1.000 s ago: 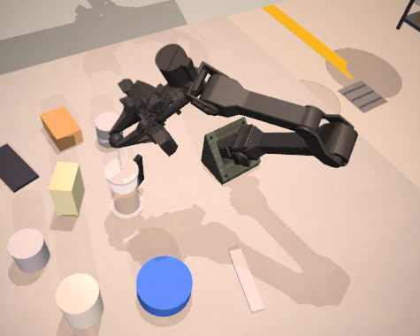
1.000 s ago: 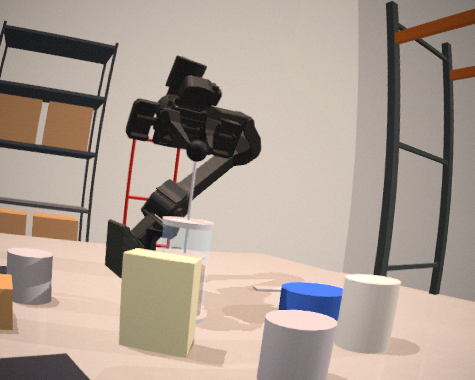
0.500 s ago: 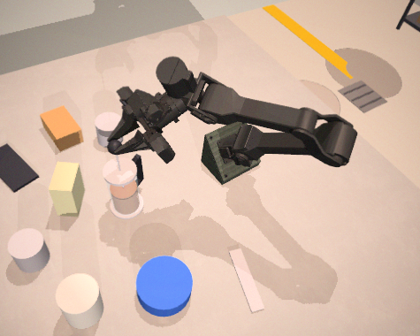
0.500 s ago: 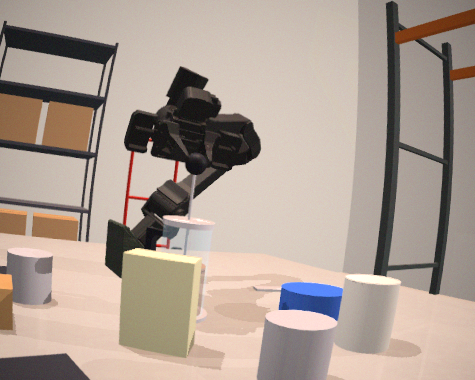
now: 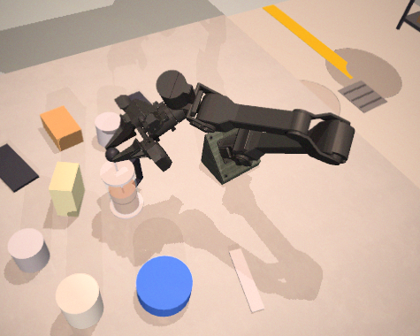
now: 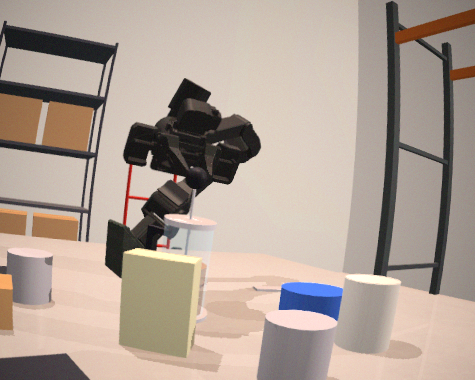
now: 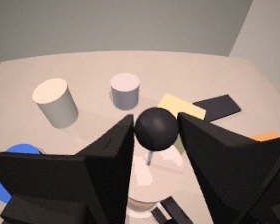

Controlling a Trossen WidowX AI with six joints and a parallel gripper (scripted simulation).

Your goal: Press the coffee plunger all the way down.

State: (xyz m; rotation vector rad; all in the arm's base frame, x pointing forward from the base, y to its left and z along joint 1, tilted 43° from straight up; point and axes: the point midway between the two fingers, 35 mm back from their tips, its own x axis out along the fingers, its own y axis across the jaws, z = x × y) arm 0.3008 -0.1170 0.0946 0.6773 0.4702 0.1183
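Note:
The coffee press (image 5: pixel 118 174) (image 6: pixel 188 240) (image 7: pixel 163 179) stands upright, a clear glass with a pale lid, a pale base ring and brown liquid low inside. Its black handle (image 5: pixel 139 172) (image 7: pixel 173 213) points toward the arm's base. The round black plunger knob (image 5: pixel 112 155) (image 6: pixel 198 178) (image 7: pixel 156 131) is above the lid, with a short length of thin grey rod (image 5: pixel 117 167) (image 6: pixel 192 204) (image 7: pixel 150 158) showing between them. My gripper (image 5: pixel 110 153) (image 6: pixel 197 175) (image 7: pixel 155 118) is shut on the knob, one fingertip on each side. The yellow block partly hides the glass in the exterior view.
A pale yellow block (image 5: pixel 66 190) (image 6: pixel 156 302) stands close beside the press. A lilac cylinder (image 5: pixel 107 126) (image 6: pixel 30 276) and an orange block (image 5: pixel 62 126) are near the fingers' far side. A blue disc (image 5: pixel 164 283), a cream cylinder (image 5: pixel 79 298) and another lilac cylinder (image 5: pixel 28 249) stand farther off.

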